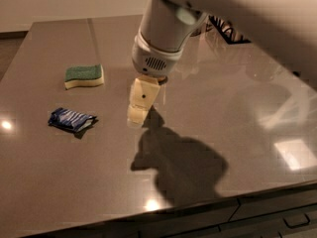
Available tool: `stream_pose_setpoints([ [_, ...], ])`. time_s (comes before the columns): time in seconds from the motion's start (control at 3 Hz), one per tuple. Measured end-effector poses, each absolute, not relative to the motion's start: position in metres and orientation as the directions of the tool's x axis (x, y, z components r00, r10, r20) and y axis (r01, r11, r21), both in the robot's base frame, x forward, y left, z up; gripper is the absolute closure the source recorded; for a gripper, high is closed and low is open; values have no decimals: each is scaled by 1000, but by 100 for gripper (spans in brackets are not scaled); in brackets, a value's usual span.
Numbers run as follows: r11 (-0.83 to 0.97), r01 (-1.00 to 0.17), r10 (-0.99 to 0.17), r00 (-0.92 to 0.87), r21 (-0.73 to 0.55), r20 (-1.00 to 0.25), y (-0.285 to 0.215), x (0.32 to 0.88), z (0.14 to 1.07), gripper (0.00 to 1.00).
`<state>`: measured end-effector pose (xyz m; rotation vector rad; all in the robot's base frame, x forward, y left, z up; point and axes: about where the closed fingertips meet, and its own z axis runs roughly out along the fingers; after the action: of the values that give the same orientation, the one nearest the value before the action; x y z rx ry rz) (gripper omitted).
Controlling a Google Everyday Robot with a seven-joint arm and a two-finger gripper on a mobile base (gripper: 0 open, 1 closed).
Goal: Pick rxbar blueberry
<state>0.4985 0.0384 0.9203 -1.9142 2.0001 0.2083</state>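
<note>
Only one camera view to go on, looking down across a glossy grey-brown bench (237, 108). The small flat snack bar in a crinkly dark blue wrapper with white streaks (72, 119) lies flat on the left part of the bench, closer to the front edge than anything else on it, and nothing is touching it. A bit further back there's a rectangular sponge with a green top and a pale yellow underside (84, 76). It's lying flat too, clearly apart from the bar.

The big white robot arm (168, 29) comes in from the top right and eats up a lot of the frame. At its end hangs the cream-coloured pincer (136, 115), pointing down at the bench around mid-frame. It's off to the right of the blue bar with a strip of bare bench between them, and sits in front and to the right of the sponge. Honestly I can't tell whether the pincer is wide or narrow from here, it just reads as one pale block. The bar isn't in it, that much is plain. Its tip isn't touching the surface either.

Its dark shadow (178, 162) spreads over the bench just in front of it. A dark wire basket (225, 29) peeks out behind the arm at the top right. A few bright light spots (295, 154) bounce off the bench, and dark drawer fronts (277, 209) run along the bottom.
</note>
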Motion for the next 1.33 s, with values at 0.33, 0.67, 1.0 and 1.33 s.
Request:
stream_pose_setpoints([
  [0.33, 35, -993, -936, 6, -110, -352, 80, 500, 900, 0],
  [0.67, 15, -996, -941, 14, -82, -338, 111, 502, 881, 0],
  [1.0, 12, -998, -947, 8, -58, -321, 134, 506, 865, 0],
  [1.33, 17, -999, -949, -3, -40, -315, 156, 507, 854, 0],
])
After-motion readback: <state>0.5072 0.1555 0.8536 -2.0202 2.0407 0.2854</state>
